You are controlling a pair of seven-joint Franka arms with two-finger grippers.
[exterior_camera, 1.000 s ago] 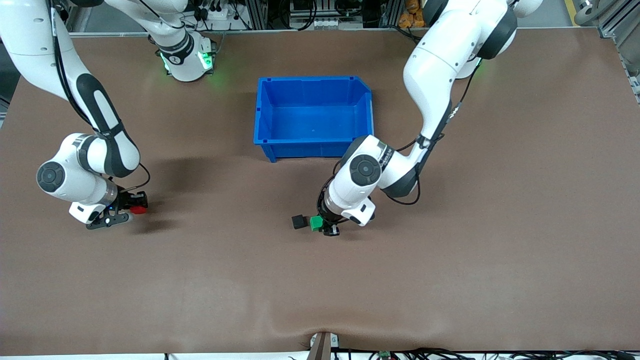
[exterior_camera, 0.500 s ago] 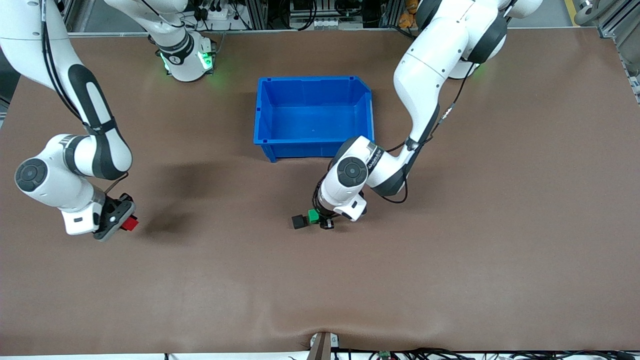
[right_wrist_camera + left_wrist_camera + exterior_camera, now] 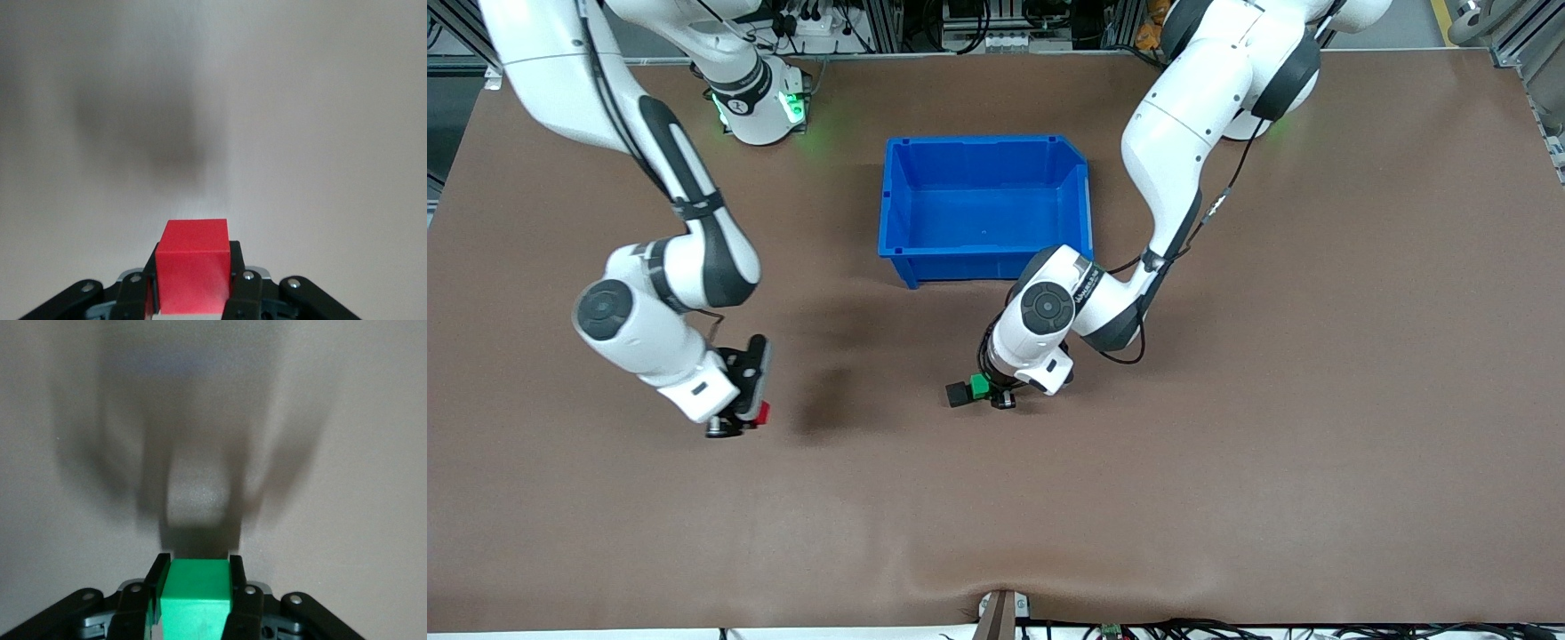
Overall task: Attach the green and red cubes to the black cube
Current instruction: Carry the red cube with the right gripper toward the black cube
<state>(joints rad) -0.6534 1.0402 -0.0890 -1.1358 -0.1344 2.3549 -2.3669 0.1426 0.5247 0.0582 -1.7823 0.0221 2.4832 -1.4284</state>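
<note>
L gripper (image 3: 996, 396) presses green cube (image 3: 980, 385) against black cube (image 3: 959, 394).
</note>
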